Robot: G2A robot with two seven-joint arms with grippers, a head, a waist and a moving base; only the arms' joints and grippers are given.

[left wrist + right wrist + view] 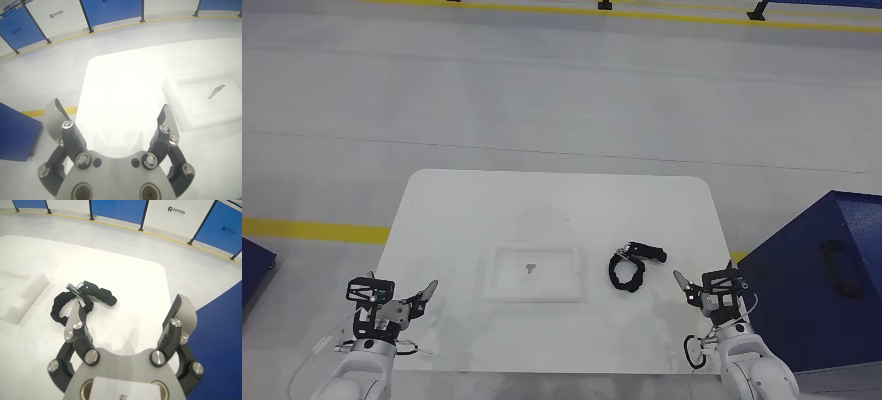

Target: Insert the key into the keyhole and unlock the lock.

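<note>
Left gripper (111, 103) and right gripper (128, 299) spread wide, empty — small silver metal key (217, 91) lies in white foam tray (189, 121) ahead of the left; black fabric-sleeved chain lock (100, 293) near the right.

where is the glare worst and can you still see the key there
Left wrist view: glare washes out the table, but the key shows dark in the white tray; right wrist view: the black lock stands out with only a faint shadow; top view: light is even.
</note>
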